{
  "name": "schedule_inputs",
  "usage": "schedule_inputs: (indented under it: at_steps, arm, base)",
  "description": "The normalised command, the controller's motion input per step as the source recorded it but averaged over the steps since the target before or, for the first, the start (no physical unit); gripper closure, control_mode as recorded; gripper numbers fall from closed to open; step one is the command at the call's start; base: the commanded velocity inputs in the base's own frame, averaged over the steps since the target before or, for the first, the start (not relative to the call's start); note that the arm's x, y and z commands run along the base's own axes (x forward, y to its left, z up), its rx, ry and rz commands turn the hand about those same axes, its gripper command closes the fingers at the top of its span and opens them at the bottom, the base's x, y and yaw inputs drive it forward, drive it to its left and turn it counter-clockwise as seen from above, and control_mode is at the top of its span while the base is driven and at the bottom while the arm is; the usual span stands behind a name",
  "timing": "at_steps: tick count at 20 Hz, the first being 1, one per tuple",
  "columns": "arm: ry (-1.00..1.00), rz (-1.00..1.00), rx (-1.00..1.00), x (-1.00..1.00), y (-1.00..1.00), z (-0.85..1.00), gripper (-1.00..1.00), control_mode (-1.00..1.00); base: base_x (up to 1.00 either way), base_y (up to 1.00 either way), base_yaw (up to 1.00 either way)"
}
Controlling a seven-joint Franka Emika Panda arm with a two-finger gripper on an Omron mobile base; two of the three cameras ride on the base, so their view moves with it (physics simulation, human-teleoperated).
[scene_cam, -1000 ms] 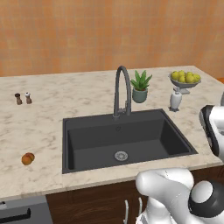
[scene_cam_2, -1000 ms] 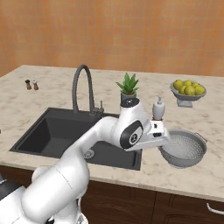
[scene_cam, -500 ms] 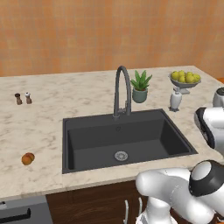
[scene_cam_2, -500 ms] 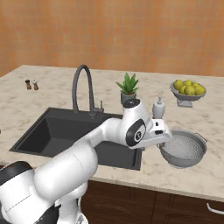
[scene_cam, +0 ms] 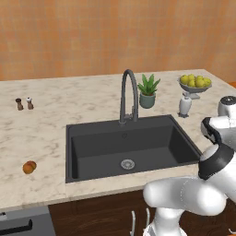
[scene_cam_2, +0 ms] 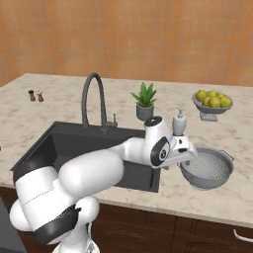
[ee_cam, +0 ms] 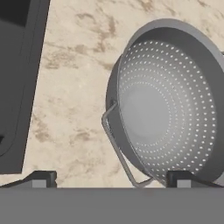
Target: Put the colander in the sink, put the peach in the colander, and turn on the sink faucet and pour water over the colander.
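Silvery colander (scene_cam_2: 207, 170) sits on the surface (scene_cam: 50, 138), not yet in the sink (scene_cam: 129, 147); peach (scene_cam: 29, 167) untouched; faucet (scene_cam: 129, 94) dry. Pincer (ee_cam: 111, 178) wide open, empty.

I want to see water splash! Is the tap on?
Off. No stream falls from the faucet, and the sink looks dry and bare around its drain.
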Motion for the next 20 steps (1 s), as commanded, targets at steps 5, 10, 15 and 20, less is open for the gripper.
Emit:
schedule_inputs:
  at_steps: [5, 10, 15, 20]
  arm:
    - [0.01, 0.00, 0.00, 0.27, -0.30, -0.20, -1.00, -1.00]
    - [0.00, 0.00, 0.00, 0.25, -0.22, -0.15, -1.00, -1.00]
    - [0.00, 0.02, 0.00, 0.14, -0.10, -0.28, -1.00, -1.00]
    - [0.00, 0.10, -0.01, 0.09, -0.03, -0.42, -1.00, -1.00]
  base:
    - [0.00, 0.00, 0.00]
    - [0.00, 0.00, 0.00]
    - [0.00, 0.00, 0.00]
    - [0.00, 0.00, 0.00]
